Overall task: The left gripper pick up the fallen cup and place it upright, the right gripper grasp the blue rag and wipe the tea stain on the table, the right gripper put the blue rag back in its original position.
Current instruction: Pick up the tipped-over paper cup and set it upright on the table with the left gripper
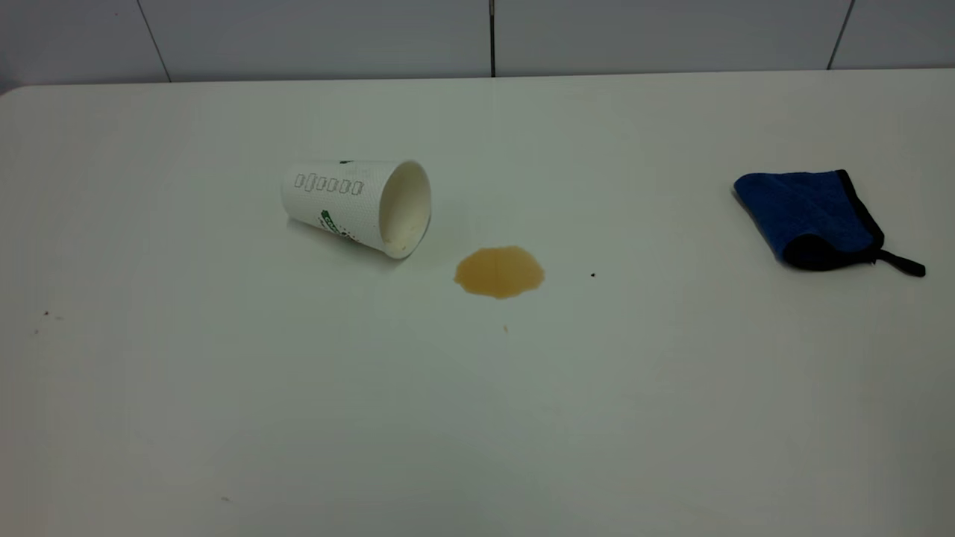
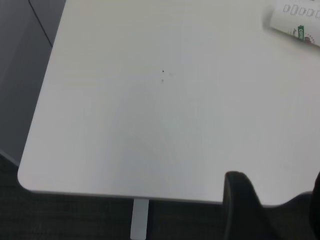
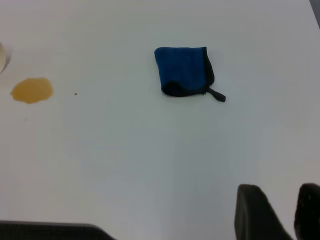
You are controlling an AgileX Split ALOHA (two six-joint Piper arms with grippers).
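The white paper cup (image 1: pixel 351 201) lies on its side on the table (image 1: pixel 477 418), its mouth turned toward the amber tea stain (image 1: pixel 499 271) just beside it. The blue rag (image 1: pixel 809 216) lies folded at the far right, its black strap trailing off it. Neither gripper shows in the exterior view. In the left wrist view my left gripper (image 2: pixel 276 189) hangs open and empty over the table's edge, far from the cup (image 2: pixel 295 27). In the right wrist view my right gripper (image 3: pixel 279 196) is open with nothing in it, well short of the rag (image 3: pixel 182 70) and the stain (image 3: pixel 32 90).
A tiny dark speck (image 1: pixel 593 274) sits right of the stain. A tiled wall (image 1: pixel 313 37) runs behind the table. The left wrist view shows the table's rounded corner (image 2: pixel 25 180) and a white leg (image 2: pixel 140 217) below its edge.
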